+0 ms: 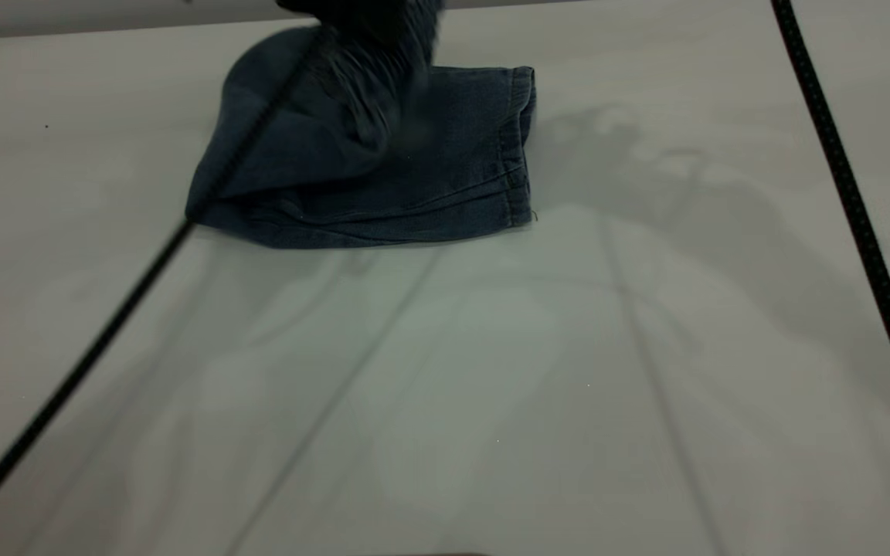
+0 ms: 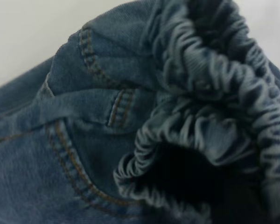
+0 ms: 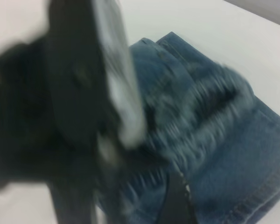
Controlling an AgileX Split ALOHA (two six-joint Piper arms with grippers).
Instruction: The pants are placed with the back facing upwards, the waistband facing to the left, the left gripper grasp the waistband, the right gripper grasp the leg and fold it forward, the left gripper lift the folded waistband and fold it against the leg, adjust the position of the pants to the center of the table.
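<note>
The pants [image 1: 429,177], blue denim, lie folded lengthwise at the far side of the table [image 1: 491,401], with the leg [image 1: 460,131] ending in stacked hems [image 1: 518,147] at the right. My left gripper [image 1: 368,38], a blurred black shape, hangs over their left half with the waistband [image 1: 371,93] raised off the cloth. The left wrist view is filled by the puckered waistband [image 2: 214,84] bunched right at the jaws, which are lost in shadow. The right wrist view has my right gripper [image 3: 177,205] low over the denim [image 3: 233,163], behind the left arm [image 3: 79,116].
The left arm's black braided cable [image 1: 105,332] crosses the table diagonally from the near left corner up to the pants. The right arm's cable [image 1: 854,208] runs down the right side. The arms cast broad shadows on the near tabletop.
</note>
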